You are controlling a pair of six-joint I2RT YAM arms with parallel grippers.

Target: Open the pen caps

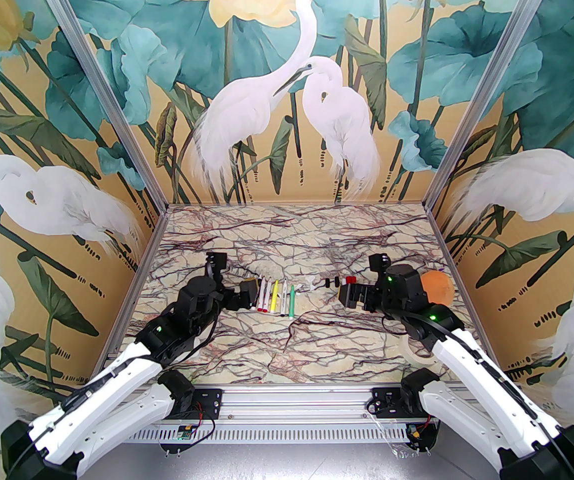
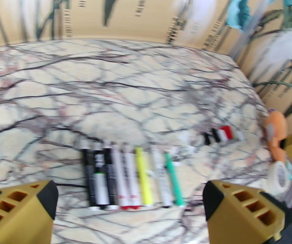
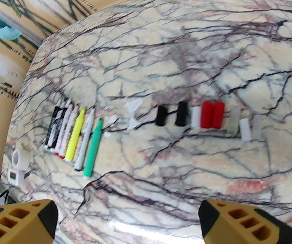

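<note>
Lying well off the table (image 1: 287,358) edges — pen caps (image 3: 207,114), markers (image 3: 76,133).

The table (image 3: 161,47) top is smooth and glossy, marble-patterned, with a bright glare on it. The pen caps (image 3: 207,114) and the markers (image 3: 77,133) look like smooth plastic, the red caps slightly shiny. The right gripper (image 3: 128,212) has fingers (image 3: 245,222) of matt ochre plastic, and the rail (image 1: 297,400) at the near edge is brushed metal.

The far marble (image 1: 292,233) lies bare; markers (image 1: 274,295) and pen caps (image 1: 337,281) line mid-table.
</note>
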